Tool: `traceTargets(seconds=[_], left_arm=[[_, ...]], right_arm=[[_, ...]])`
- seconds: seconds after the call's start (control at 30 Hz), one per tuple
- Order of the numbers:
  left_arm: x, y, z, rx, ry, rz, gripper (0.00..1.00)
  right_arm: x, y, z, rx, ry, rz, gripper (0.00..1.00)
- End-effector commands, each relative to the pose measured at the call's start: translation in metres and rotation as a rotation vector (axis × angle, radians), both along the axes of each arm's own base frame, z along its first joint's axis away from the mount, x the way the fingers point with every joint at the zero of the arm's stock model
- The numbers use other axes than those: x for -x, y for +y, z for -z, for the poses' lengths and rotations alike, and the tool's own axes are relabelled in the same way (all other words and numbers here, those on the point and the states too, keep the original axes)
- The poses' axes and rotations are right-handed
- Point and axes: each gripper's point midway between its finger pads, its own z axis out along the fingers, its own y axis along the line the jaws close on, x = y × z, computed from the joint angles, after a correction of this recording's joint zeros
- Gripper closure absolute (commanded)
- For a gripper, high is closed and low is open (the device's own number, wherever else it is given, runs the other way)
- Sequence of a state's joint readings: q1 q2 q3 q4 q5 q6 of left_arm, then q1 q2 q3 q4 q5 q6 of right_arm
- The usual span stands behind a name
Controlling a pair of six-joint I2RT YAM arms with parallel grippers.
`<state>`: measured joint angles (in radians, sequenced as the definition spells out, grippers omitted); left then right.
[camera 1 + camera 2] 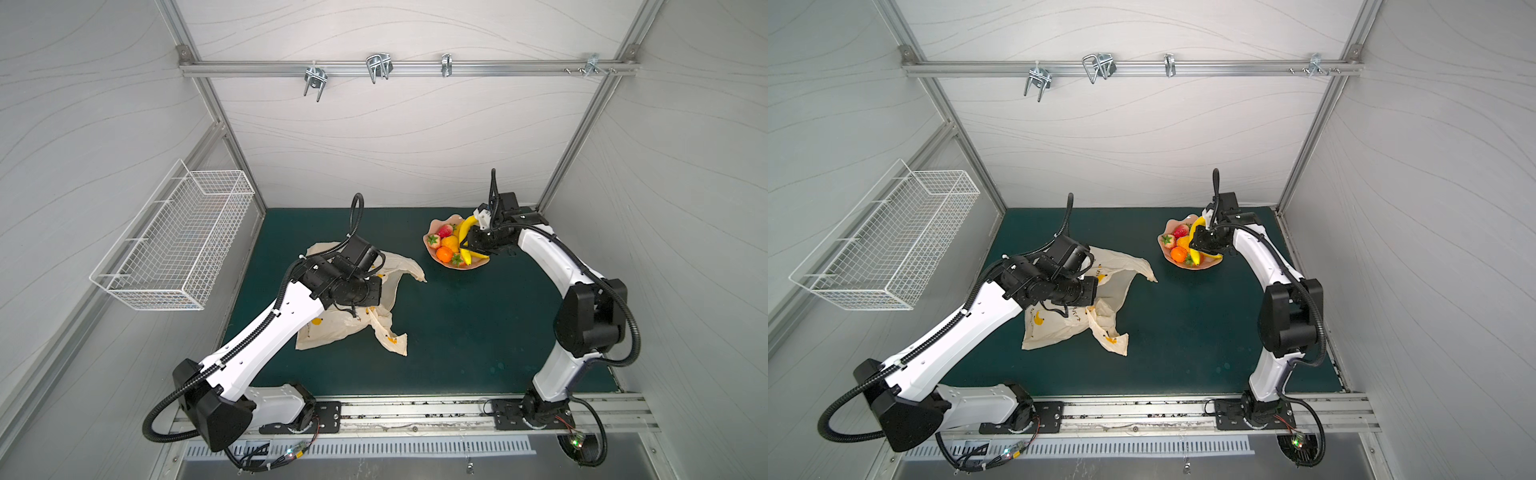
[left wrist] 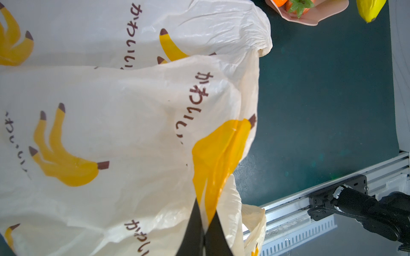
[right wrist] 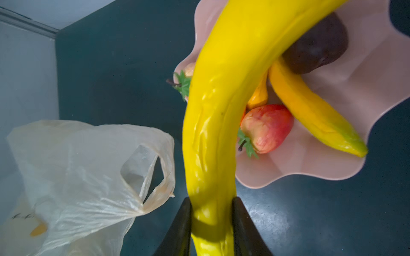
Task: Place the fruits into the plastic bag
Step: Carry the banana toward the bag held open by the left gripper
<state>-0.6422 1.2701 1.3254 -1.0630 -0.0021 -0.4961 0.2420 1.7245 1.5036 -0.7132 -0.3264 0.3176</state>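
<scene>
While my right gripper clamps one glossy, curved yellow banana above the wavy pink dish, I count inside it a second banana, three strawberries, two oranges and one dark brown piece. My left gripper pinches a fold of the crinkly plastic bag, which lies on the green mat.

Even bright light, soft shadows (edge distort.)
</scene>
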Motion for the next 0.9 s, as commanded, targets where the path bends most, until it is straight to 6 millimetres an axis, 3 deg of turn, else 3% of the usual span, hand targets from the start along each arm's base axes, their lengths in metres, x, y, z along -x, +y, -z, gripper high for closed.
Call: traceTargets(seconds=[0.0,0.5,0.87], left_arm=[[-0.004,-0.004,-0.005,0.020,-0.022,0.016,1.00],[-0.006,-0.006,-0.004,0.018,-0.019,0.031,1.00],[-0.007,-0.009,-0.005,0.027,-0.018,0.044,1.00]], right_arm=[[0.024,0.020,-0.020,-0.132,-0.020,-0.062,0.92],[0.130,0.045,-0.015,-0.279,0.048,-0.280,0.92],[0.186,0.068,-0.004,-0.315,0.110,-0.425,0.92]])
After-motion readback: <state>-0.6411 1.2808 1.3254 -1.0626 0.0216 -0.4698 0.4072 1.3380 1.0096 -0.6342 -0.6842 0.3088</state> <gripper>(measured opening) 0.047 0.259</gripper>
